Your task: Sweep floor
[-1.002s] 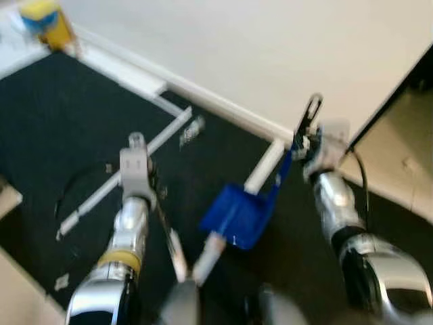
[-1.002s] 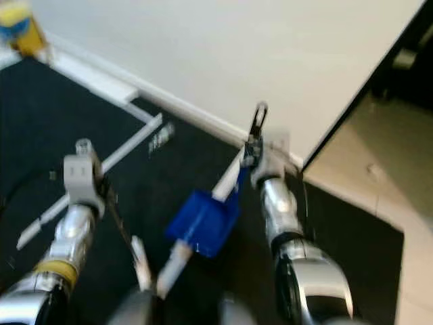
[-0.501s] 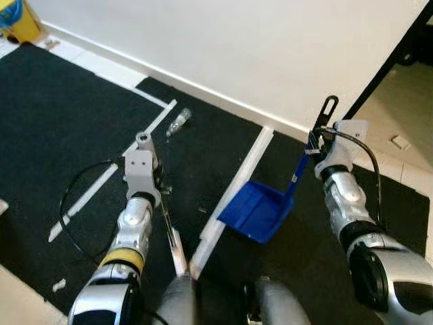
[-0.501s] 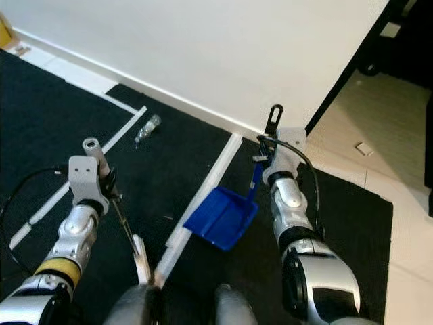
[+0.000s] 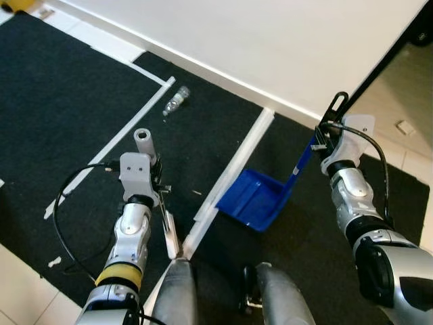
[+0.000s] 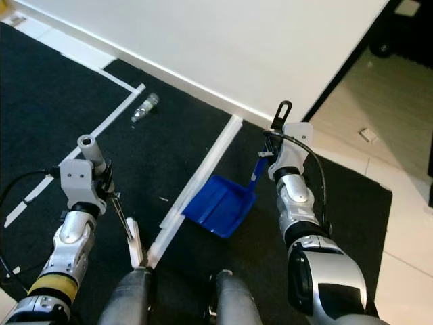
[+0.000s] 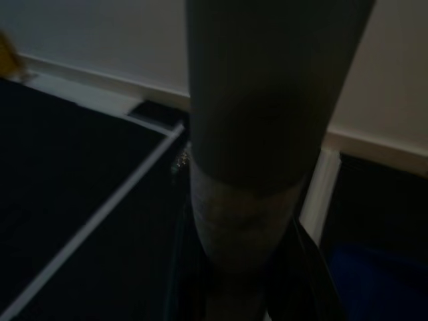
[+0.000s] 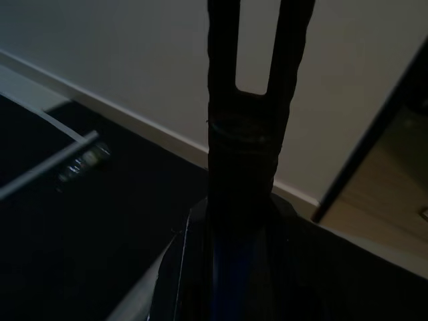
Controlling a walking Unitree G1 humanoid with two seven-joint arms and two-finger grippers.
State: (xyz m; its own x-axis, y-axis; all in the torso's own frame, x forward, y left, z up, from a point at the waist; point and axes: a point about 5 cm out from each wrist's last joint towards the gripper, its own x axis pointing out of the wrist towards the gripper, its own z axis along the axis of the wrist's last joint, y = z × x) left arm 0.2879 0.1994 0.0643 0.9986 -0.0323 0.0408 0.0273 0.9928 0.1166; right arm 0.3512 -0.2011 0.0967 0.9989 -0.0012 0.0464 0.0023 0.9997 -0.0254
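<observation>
One blue dustpan (image 5: 256, 199) pinched by right tool (image 5: 323, 143), one broom (image 5: 162, 210) by left tool (image 5: 153, 186), one bottle (image 5: 175, 99)

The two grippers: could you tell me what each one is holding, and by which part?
The right gripper holds the blue dustpan by its upright handle, near the top. The left gripper holds the broom near the top of its handle.
</observation>
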